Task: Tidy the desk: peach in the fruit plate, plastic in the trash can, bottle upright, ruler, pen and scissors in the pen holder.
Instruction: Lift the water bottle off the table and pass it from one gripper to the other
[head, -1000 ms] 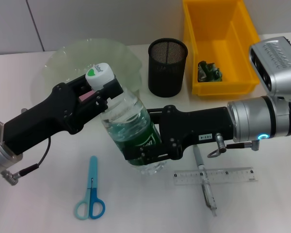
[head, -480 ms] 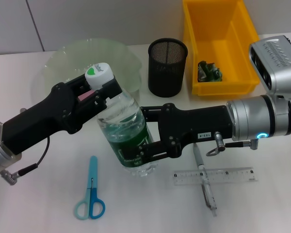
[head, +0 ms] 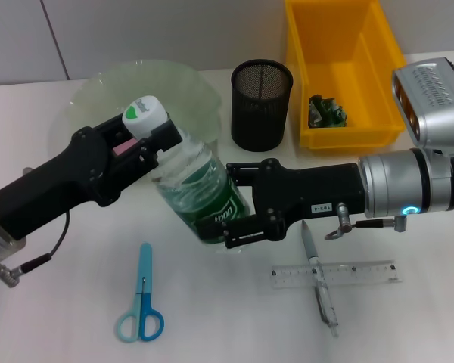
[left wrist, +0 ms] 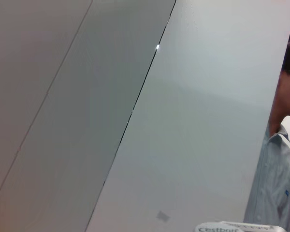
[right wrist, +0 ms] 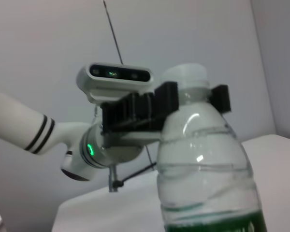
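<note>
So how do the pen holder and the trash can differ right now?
The pen holder is a black round wire-mesh cup; the trash can is a bright yellow rectangular bin with solid sloping walls. The pen holder looks empty; the trash can holds a crumpled piece of plastic. The trash can is wider. Both stand upright, open-topped, side by side on the desk.

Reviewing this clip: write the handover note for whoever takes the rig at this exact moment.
Left gripper is shut on the bottle at its neck; right gripper is shut on its labelled body. The bottle is tilted.
Done: plastic in the trash can.
Left: stand the bottle up; scissors, ruler and pen into the pen holder. The peach is partly visible; the fruit plate is partly hidden.
</note>
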Robot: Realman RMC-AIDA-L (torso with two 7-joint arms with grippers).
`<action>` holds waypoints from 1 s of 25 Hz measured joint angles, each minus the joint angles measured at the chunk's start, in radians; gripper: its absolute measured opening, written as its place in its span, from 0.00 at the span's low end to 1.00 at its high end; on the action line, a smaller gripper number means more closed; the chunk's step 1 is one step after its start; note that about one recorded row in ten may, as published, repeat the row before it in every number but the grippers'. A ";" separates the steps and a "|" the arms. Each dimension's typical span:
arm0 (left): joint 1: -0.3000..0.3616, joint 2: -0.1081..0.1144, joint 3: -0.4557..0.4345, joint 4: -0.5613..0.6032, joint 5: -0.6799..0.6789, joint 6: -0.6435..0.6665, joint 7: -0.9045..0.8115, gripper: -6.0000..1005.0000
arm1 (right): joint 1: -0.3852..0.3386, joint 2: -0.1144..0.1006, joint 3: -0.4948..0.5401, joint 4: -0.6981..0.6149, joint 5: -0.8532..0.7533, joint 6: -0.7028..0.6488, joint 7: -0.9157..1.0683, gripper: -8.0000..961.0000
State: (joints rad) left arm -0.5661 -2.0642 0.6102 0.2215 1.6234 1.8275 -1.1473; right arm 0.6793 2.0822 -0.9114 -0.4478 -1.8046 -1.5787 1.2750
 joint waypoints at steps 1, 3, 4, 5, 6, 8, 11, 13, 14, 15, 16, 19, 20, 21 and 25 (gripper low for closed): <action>0.001 0.001 -0.002 0.003 0.000 -0.001 0.000 0.43 | -0.001 0.000 0.000 -0.001 -0.002 0.003 0.001 0.84; 0.005 0.001 -0.005 0.011 0.000 -0.004 0.001 0.43 | -0.002 0.000 0.000 -0.001 -0.004 0.006 0.001 0.84; 0.006 0.001 -0.005 0.016 0.000 -0.005 0.001 0.43 | -0.002 -0.001 0.000 -0.001 -0.005 0.007 0.002 0.84; 0.008 0.001 -0.006 0.020 0.000 -0.006 0.001 0.43 | -0.002 -0.001 0.000 -0.001 -0.006 0.008 0.002 0.84; 0.008 0.000 -0.006 0.022 0.000 -0.006 0.001 0.43 | -0.003 -0.001 0.000 -0.002 -0.007 0.009 0.002 0.84; 0.009 0.000 -0.006 0.022 -0.001 -0.006 0.001 0.43 | -0.004 -0.002 0.000 -0.002 -0.009 0.009 0.003 0.84; 0.008 -0.001 -0.008 0.022 -0.002 -0.008 0.001 0.43 | -0.005 -0.002 -0.003 -0.002 -0.018 0.011 0.004 0.85; 0.005 -0.002 -0.009 0.022 -0.004 -0.013 0.000 0.43 | -0.006 -0.002 -0.014 -0.002 -0.021 0.012 0.004 0.85; 0.005 -0.002 -0.009 0.022 -0.006 -0.016 0.000 0.43 | -0.006 -0.002 -0.019 -0.002 -0.021 0.012 0.004 0.85; 0.004 -0.002 -0.009 0.022 -0.008 -0.018 0.000 0.43 | -0.006 -0.002 -0.023 -0.002 -0.021 0.012 0.004 0.85; 0.004 -0.002 -0.009 0.023 -0.011 -0.020 0.000 0.43 | -0.006 -0.002 -0.025 -0.002 -0.021 0.013 0.005 0.85; 0.002 -0.002 -0.009 0.023 -0.014 -0.026 0.001 0.43 | -0.006 -0.002 -0.028 -0.002 -0.028 0.025 0.005 0.84; 0.002 -0.002 -0.009 0.023 -0.016 -0.028 0.002 0.43 | -0.006 -0.002 -0.030 -0.002 -0.031 0.031 0.005 0.84; 0.001 -0.002 -0.010 0.023 -0.019 -0.031 0.003 0.43 | -0.006 -0.002 -0.033 -0.001 -0.034 0.038 0.005 0.84; 0.000 0.000 -0.018 0.027 -0.028 -0.036 0.005 0.43 | -0.006 -0.002 -0.047 0.000 -0.036 0.063 0.006 0.84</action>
State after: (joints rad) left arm -0.5656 -2.0641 0.5924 0.2481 1.5951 1.7919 -1.1422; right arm 0.6733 2.0800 -0.9584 -0.4474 -1.8409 -1.5159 1.2808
